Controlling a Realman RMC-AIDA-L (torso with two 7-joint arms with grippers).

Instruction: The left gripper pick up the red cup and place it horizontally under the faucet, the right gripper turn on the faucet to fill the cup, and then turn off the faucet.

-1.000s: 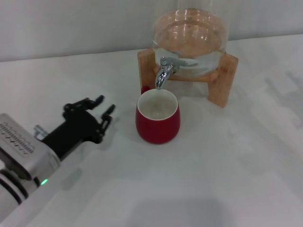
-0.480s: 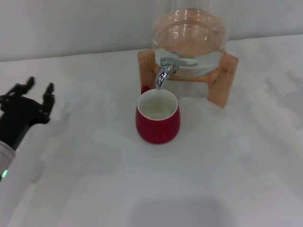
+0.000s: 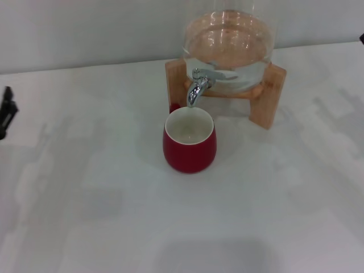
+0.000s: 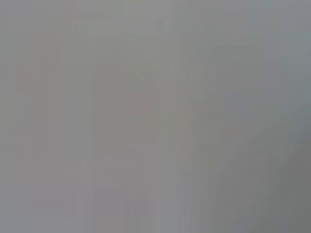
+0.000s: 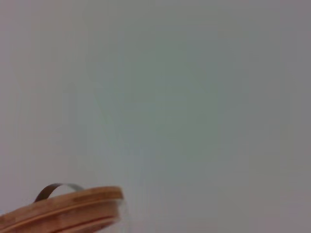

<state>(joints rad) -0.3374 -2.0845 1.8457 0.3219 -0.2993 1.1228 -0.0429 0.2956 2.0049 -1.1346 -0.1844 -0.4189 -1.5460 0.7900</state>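
1. We saw the cup (image 3: pixel 189 140) standing upright on the white table (image 3: pixel 114 216), directly below the tap (image 3: pixel 197 86), whose spout ended just above the cup's rim. The cup's small handle (image 3: pixel 174 107) pointed back toward the wooden stand (image 3: pixel 268 102).

2. The main change was on the left. A second earlier the left gripper (image 3: pixel 5 111) had hung close beside the cup with its fingers spread; half a second earlier it was already out near the table's left side; at this moment only a sliver of black showed at the left edge of the head view. We could not tell how far its fingers were spread; it held nothing, since the cup stood alone, well apart from it.

3. The cup itself had not shifted across the three head pictures, so we judged the placing step done and the left arm's share finished.

4. A small dark tip at the upper right edge of the head view may have been the right gripper (image 3: pixel 362 38); too little showed to be sure, and we could not tell the state of its jaws. The right wrist view showed only the jar's wooden lid (image 5: pixel 63 208) with its metal handle against a plain background, which suggested that arm was high and near the jar (image 3: pixel 227 40).

5. No water ran from the tap, and the cup's cream inside looked dry. We judged that opening the lever came next, with filling and closing still to do.

6. The left wrist view showed only a blank grey field.
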